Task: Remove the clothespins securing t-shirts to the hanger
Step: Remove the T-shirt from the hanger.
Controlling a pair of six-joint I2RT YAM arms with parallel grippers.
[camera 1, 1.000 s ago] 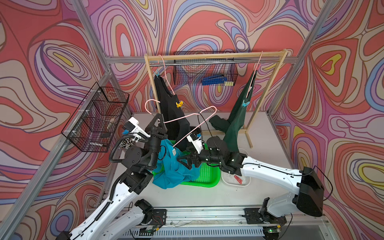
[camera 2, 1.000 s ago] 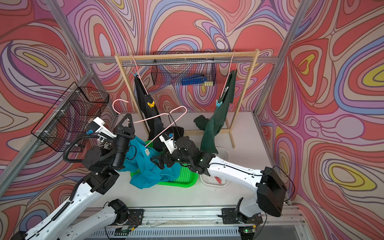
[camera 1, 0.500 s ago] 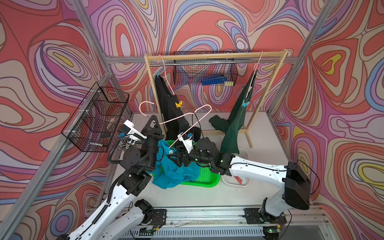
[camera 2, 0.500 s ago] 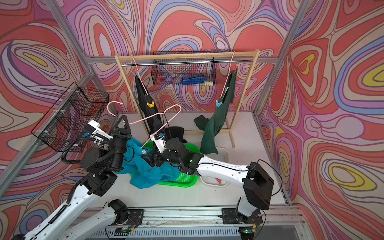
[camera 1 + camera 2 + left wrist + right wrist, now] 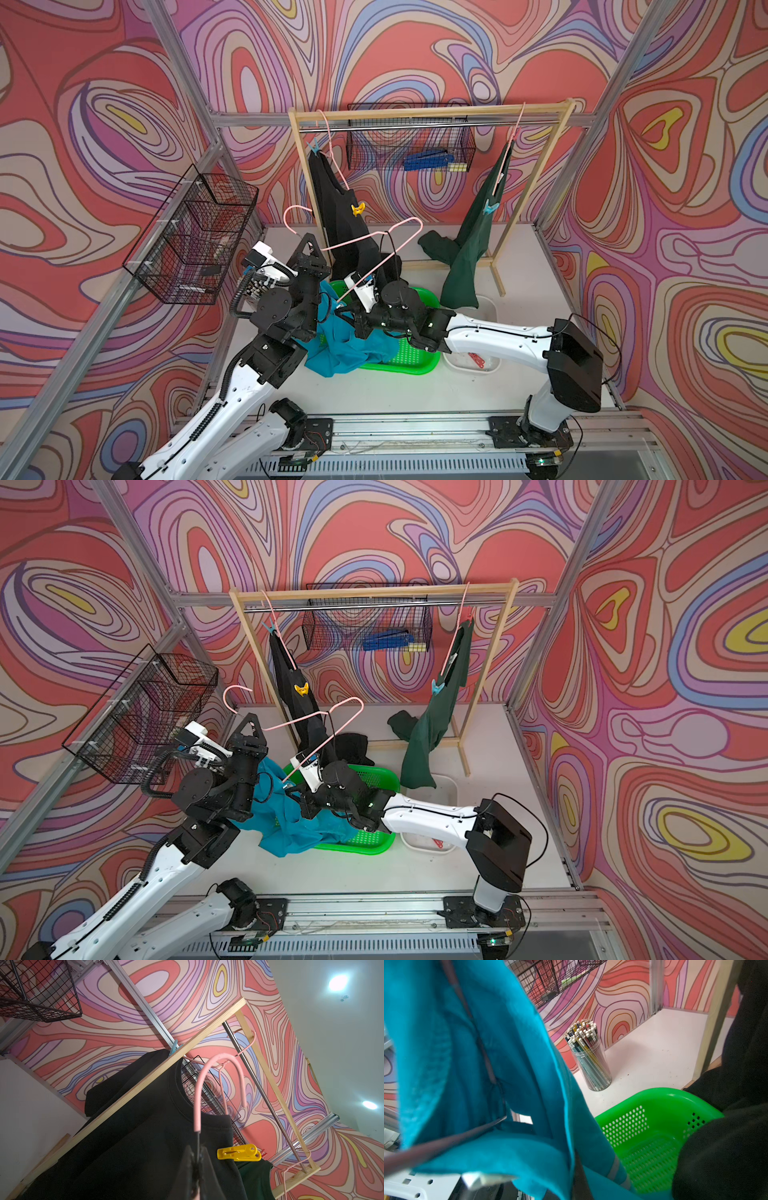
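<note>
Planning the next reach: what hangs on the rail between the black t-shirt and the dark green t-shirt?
Nothing: between the black t-shirt and the dark green t-shirt, the rail is bare in both top views. A wire basket hangs behind it.

White arm links [image 5: 490, 338], black joint housings [image 5: 575, 374], ribbed black cable loops [image 5: 232, 300].

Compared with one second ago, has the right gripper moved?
Yes. In a top view the right gripper has moved left, still over the green basket and the turquoise t-shirt.
</note>
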